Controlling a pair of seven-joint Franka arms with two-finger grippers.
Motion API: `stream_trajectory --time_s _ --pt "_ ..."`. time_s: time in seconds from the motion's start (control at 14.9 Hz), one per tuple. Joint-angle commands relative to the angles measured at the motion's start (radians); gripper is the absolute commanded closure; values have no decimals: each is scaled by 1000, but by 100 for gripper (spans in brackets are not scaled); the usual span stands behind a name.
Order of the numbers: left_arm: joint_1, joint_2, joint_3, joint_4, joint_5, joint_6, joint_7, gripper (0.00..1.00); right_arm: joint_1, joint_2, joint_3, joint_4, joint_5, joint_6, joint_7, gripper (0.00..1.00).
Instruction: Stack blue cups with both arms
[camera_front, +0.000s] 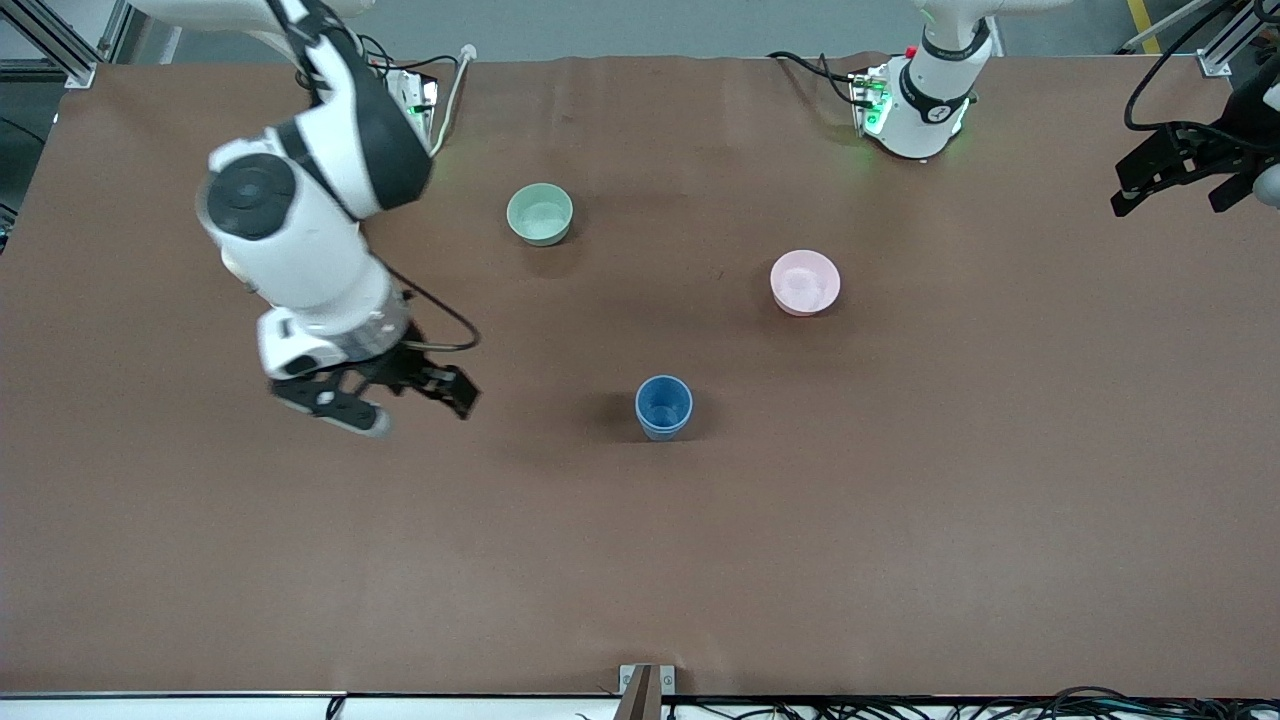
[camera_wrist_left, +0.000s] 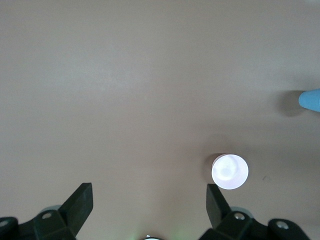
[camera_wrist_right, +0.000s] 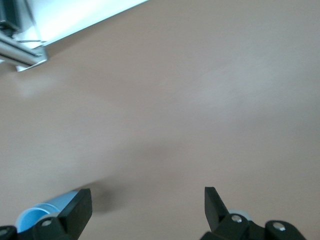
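Blue cups show at one spot only: a blue tumbler (camera_front: 663, 405) stands upright on the brown table (camera_front: 900, 520), nearer to the front camera than both bowls. I cannot tell whether a second cup sits inside it. My right gripper (camera_front: 400, 398) is open and empty, hanging over the table beside the cup toward the right arm's end. The cup shows at the edge of the right wrist view (camera_wrist_right: 37, 214), beside one finger, with my right gripper (camera_wrist_right: 147, 207) open there. My left gripper (camera_front: 1175, 190) is open and empty over the left arm's end of the table, and the left arm waits. The left wrist view shows my left gripper (camera_wrist_left: 150, 205) open and the cup (camera_wrist_left: 311, 100) far off.
A pale green bowl (camera_front: 540, 213) stands near the right arm's base. A pink bowl (camera_front: 805, 282) stands farther from the front camera than the cup, toward the left arm's end; it also shows in the left wrist view (camera_wrist_left: 229, 171). Cables lie by both bases.
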Motion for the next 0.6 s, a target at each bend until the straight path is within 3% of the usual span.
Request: stream_trajectory --time_s 0.0,0.07,0.54 --pt "-1 -6 -14 22 -5 -12 -3 0 -94 -90 -2 -49 -7 -70 -187 1" --pt "2 -3 -41 25 4 -15 -6 0 -105 -109 -29 -49 -3 -97 -243 1" --pt "12 4 -42 25 5 -14 11 0 -146 -254 -235 -38 112 -288 -626 0"
